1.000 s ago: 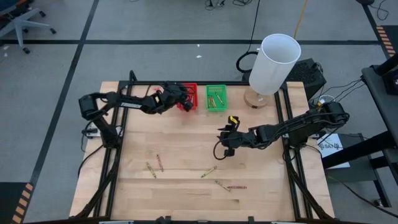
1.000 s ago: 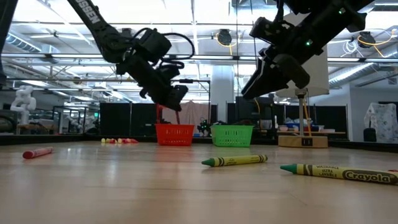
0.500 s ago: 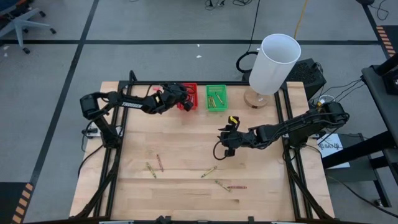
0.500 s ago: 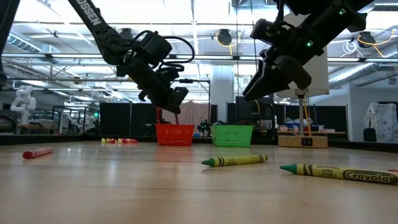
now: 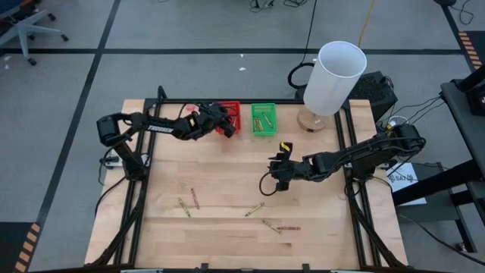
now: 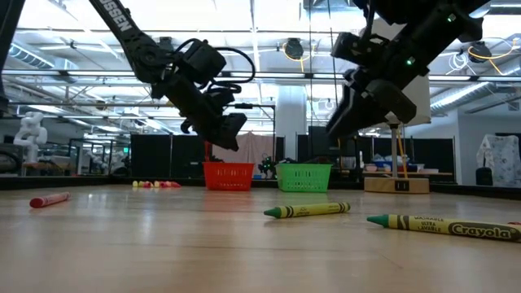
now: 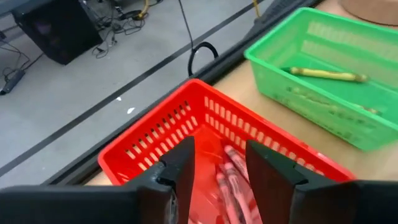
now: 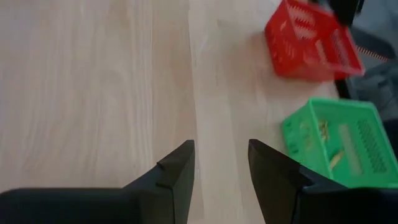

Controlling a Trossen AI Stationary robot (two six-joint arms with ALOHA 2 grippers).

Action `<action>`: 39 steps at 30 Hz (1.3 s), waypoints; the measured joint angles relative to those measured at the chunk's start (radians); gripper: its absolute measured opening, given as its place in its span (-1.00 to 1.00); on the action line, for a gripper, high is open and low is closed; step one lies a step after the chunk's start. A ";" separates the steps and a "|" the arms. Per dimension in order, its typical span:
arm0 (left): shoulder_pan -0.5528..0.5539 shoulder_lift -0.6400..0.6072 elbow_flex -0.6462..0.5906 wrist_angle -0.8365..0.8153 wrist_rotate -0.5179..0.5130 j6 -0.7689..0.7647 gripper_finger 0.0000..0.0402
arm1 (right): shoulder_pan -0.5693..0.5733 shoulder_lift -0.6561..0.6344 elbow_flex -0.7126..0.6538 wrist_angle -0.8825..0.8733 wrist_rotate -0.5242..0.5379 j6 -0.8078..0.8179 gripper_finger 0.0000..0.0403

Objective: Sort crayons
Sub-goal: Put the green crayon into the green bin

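A red basket (image 5: 233,106) and a green basket (image 5: 264,120) stand side by side at the table's far edge. My left gripper (image 7: 221,155) hangs open just above the red basket (image 7: 155,134), with reddish crayons (image 7: 233,171) lying in it below the fingers. A yellow-green crayon (image 7: 326,74) lies in the green basket (image 7: 311,37). My right gripper (image 5: 274,176) hovers open over bare wood at mid-table (image 8: 221,155). Several loose crayons lie flat near the table's front: a reddish one (image 5: 194,198), a yellow-green one (image 5: 254,209), and another reddish one (image 5: 289,227).
A tall white cylinder (image 5: 333,76) on a round wooden base (image 5: 313,121) stands at the far right, beside the green basket. Small yellow and pink scraps (image 6: 155,185) lie left of the red basket. Two yellow-green crayons (image 6: 308,210) (image 6: 444,226) lie close to the low camera.
My left gripper has opened over the red basket and stayed in place. My right gripper has stayed nearly in place, still open.
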 joint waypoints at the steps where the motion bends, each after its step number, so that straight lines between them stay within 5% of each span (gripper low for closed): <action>1: -0.009 -0.010 0.000 -0.011 0.001 -0.006 -0.29 | 0.000 0.000 0.000 -0.018 0.000 0.015 -0.32; 14: -0.296 -0.238 0.000 -0.394 0.045 -0.087 -0.28 | 0.062 0.000 0.000 -0.075 -0.316 0.189 -0.32; 20: -0.472 -0.258 0.000 -0.440 0.046 -0.111 -0.28 | 0.104 0.002 0.000 -0.052 -0.432 0.292 -0.32; 27: -0.613 -0.251 0.000 -0.422 0.017 -0.110 -0.28 | 0.179 0.054 0.000 0.015 -0.354 0.333 -0.29; 39: -0.707 -0.250 0.000 -0.356 -0.034 -0.138 -0.28 | 0.203 0.227 0.001 0.277 -0.459 0.143 -0.18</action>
